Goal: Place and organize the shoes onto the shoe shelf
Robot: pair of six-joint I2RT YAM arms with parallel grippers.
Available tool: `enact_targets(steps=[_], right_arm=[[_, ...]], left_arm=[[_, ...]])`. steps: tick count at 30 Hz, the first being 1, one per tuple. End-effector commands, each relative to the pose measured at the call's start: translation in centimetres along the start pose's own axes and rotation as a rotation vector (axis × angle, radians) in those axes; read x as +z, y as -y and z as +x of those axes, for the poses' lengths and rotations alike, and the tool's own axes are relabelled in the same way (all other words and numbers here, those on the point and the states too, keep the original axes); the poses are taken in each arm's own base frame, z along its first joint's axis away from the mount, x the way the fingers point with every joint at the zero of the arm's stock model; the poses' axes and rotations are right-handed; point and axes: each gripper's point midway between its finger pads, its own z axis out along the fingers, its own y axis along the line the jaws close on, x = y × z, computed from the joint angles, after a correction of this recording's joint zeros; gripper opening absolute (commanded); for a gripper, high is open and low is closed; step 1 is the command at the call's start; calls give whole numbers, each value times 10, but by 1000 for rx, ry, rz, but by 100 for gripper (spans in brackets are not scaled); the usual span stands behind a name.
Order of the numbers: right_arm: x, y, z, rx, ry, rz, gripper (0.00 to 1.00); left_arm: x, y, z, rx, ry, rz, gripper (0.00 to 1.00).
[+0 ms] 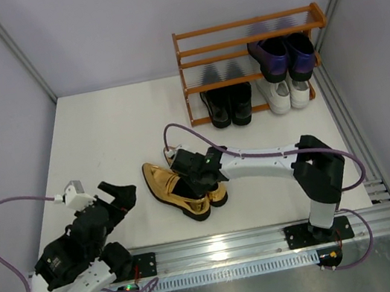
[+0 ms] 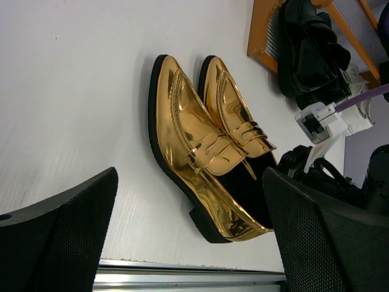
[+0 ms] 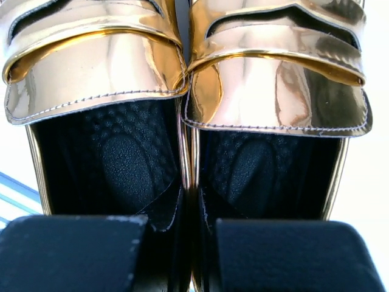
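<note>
You are looking at two gold loafers [image 1: 164, 185] right at the right gripper [image 3: 193, 243]; beyond it, one shoe shelf [image 1: 249, 24] is holding two black loafers [image 1: 228, 104], two purple loafers [image 1: 284, 57] and two white sneakers [image 1: 284, 94].

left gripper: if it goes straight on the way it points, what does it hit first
likely the gold loafers, the nearer shoe first: they lie dead ahead between its open fingers, bare table before them; depth unclear

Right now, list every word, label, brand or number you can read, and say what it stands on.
None can be read. The gold loafers, their dark insoles and the wooden rack show no legible print, logo or number in any view.
</note>
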Motion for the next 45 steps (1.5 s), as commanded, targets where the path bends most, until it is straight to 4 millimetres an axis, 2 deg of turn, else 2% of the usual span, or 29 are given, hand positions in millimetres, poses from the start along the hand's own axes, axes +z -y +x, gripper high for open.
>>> enact_targets(steps=[1, 4, 7, 11, 14, 20, 21, 23, 24, 27, 31, 35, 38, 39, 41, 42, 45], right_arm=[[-41, -8, -42, -48, 126, -45, 4], [-57, 3, -51, -48, 168, -65, 4], [-66, 18, -53, -40, 189, -49, 4], [-56, 18, -39, -51, 149, -70, 4], [-49, 9, -33, -49, 142, -126, 21], [-32, -1, -22, -48, 105, -179, 27], [-30, -1, -21, -48, 100, -179, 34], [-29, -6, -16, -51, 86, -212, 42], [-29, -6, -16, -53, 88, -212, 53], [-28, -3, -20, -65, 96, -193, 64], [-16, 9, -25, -78, 80, -132, 66], [-3, 17, -23, -73, 41, -111, 63], [5, 21, -20, -68, 17, -114, 40], [5, 22, -19, -66, 14, -113, 27], [-1, 17, -18, -67, 13, -148, 15], [-4, 18, -19, -68, 20, -144, 5], [-22, 25, -27, -72, 64, -119, 4]], left_arm=[[-2, -3, -10, -22, 43, -6, 100], [-3, -2, -11, -29, 49, -1, 100], [-3, -3, -12, -29, 53, 0, 100], [-2, -1, -11, -30, 50, 0, 100], [-1, 0, -10, -25, 44, -1, 100], [-1, 0, -10, -25, 42, -1, 100], [-2, 0, -10, -26, 44, -1, 100], [-2, -1, -10, -29, 43, -3, 100], [-2, -3, -10, -28, 45, -7, 100], [-2, -4, -9, -32, 44, -9, 100], [-3, -4, -9, -35, 44, -5, 100], [-5, -8, -11, -37, 50, -14, 100], [-6, -12, -12, -45, 57, -16, 100], [-7, -12, -12, -48, 57, -14, 100], [-8, -14, -12, -56, 59, -12, 100], [-8, -15, -12, -57, 60, -13, 100], [-7, -14, -12, -63, 60, -10, 100]])
